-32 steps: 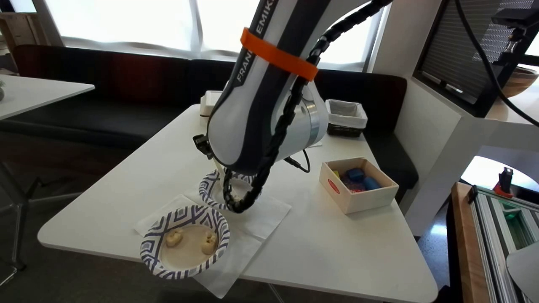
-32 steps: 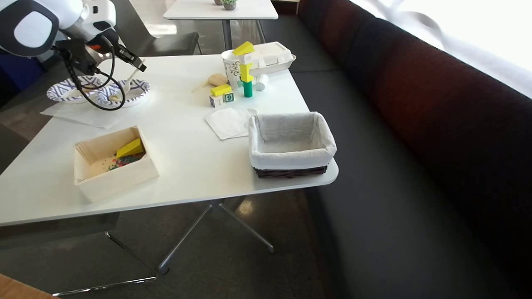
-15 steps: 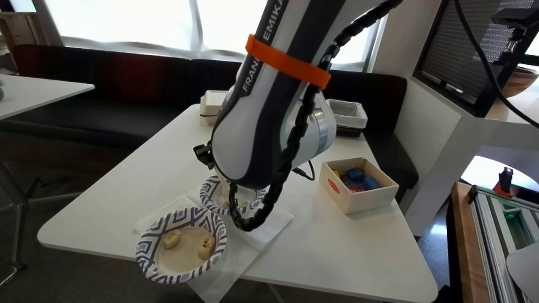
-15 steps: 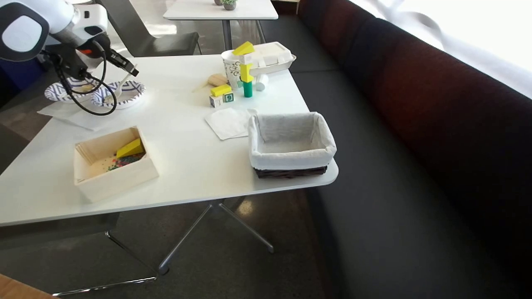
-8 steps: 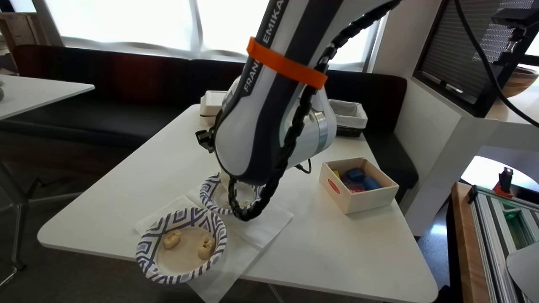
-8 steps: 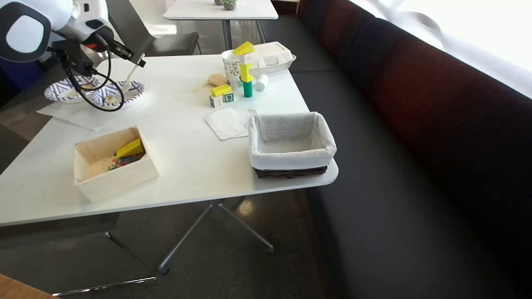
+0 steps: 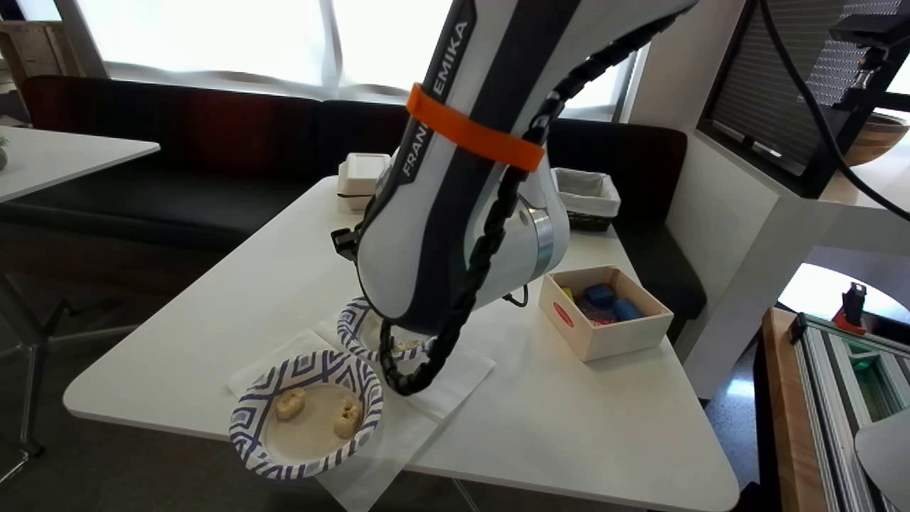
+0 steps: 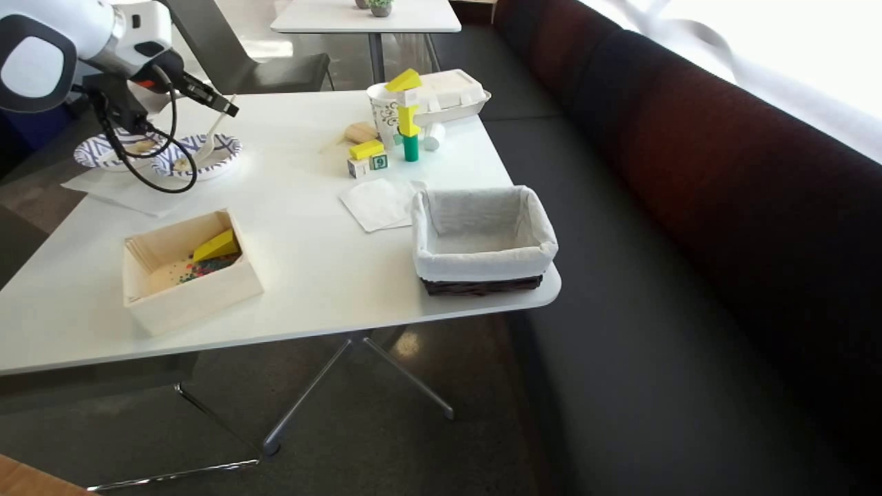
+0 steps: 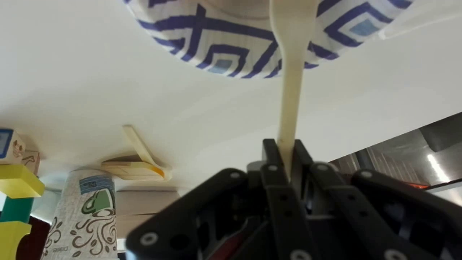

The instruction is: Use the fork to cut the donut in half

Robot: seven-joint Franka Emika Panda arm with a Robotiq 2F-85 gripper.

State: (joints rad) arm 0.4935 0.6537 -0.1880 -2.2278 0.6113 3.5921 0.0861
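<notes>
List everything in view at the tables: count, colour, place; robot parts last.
Tables: two, white, front and back
Bench: one, dark, alongside
Chairs: at least two, grey, near front table
Plant: at least one, green, back table
Bowls: two, white-blue, front table
Donut pieces: at least three, tan, both bowls
Fork: one, cream, over one bowl
Basket: one, brown, white-lined, table corner
Napkins: at least two, white, under bowls, near basket
Box: one, pale wood, front table
Cup: one, printed white, front table
Toy blocks: several, yellow, blue, green, white, in box, by cup
Container: one, white, beside cup
Wooden pieces: count unclear, tan, by cup
Arm: one, white-black, over front table
Gripper: one, black, shut on fork
</notes>
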